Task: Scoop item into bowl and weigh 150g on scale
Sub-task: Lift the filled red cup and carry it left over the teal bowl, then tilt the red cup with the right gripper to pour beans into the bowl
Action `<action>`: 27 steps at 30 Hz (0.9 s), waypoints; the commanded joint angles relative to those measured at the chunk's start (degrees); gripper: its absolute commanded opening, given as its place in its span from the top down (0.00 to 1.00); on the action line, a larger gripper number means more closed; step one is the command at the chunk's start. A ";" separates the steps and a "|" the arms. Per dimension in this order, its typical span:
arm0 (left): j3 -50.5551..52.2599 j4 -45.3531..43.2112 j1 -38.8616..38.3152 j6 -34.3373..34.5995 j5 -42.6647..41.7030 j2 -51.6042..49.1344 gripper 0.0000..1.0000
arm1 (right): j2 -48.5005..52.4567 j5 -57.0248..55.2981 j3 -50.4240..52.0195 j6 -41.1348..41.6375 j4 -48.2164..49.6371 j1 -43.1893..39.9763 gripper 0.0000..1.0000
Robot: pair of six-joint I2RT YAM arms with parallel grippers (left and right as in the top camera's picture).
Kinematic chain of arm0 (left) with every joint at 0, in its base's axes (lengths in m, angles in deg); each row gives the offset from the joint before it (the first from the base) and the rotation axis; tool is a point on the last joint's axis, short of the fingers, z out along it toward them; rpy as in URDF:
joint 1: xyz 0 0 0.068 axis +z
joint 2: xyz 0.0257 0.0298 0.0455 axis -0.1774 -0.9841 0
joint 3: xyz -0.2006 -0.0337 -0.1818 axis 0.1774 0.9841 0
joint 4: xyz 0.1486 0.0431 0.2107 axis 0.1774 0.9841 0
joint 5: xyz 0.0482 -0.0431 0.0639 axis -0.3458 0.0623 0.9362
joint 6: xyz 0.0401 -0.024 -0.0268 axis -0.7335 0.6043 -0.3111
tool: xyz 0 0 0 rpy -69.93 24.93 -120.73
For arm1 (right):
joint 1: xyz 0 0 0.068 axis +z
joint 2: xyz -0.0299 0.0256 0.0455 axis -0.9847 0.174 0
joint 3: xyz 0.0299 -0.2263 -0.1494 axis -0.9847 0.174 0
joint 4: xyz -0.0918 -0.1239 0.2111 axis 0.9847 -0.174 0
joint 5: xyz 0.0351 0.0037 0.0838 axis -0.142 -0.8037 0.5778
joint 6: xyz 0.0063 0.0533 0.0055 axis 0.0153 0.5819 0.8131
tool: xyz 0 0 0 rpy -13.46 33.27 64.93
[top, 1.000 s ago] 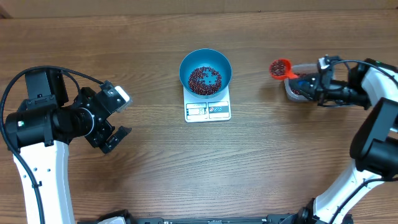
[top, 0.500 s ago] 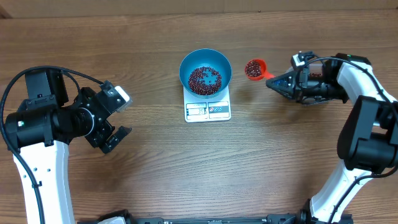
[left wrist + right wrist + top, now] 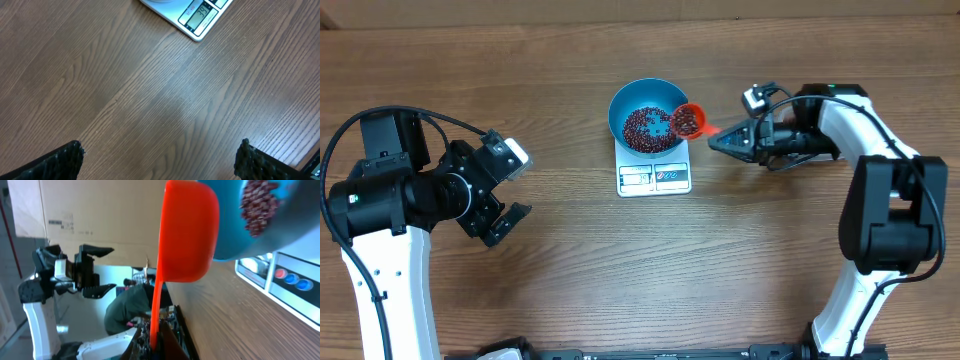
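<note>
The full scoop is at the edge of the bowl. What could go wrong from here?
1. The scoop is at the right rim of the bowl, so its beans may fall outside when tipped.
2. The scoop could push the bowl and shift it on the small scale.

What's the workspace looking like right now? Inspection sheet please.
Surface: wooden table, no spills seen.
Job's things: blue bowl sits on the scale; beans cover the bowl's bottom; red scoop, loaded with beans, is over the bowl's right rim.
Clutter: nothing seen.
Grippers: right pincer shut on the scoop's handle; left pincer open, empty, away from the scale.
Cables: black cable loops on the left arm, another at the right wrist; neither touches the job's things.
Surroundings: cardboard beyond the table.
</note>
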 commanded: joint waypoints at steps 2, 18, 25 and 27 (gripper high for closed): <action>-0.13 0.13 0.00 -1.97 0.37 -0.09 0.00 | 0.39 2.97 0.24 -0.46 2.60 2.36 0.96; -0.13 0.13 0.00 -1.97 0.37 -0.09 0.00 | 0.39 -12.63 0.24 11.61 29.75 5.97 0.96; -0.13 0.13 0.00 -1.97 0.37 -0.09 0.00 | 0.37 -20.61 0.22 11.17 35.52 6.08 0.96; -0.13 0.13 0.00 -1.97 0.37 -0.09 0.01 | 0.24 -20.63 0.22 11.15 35.91 6.08 0.97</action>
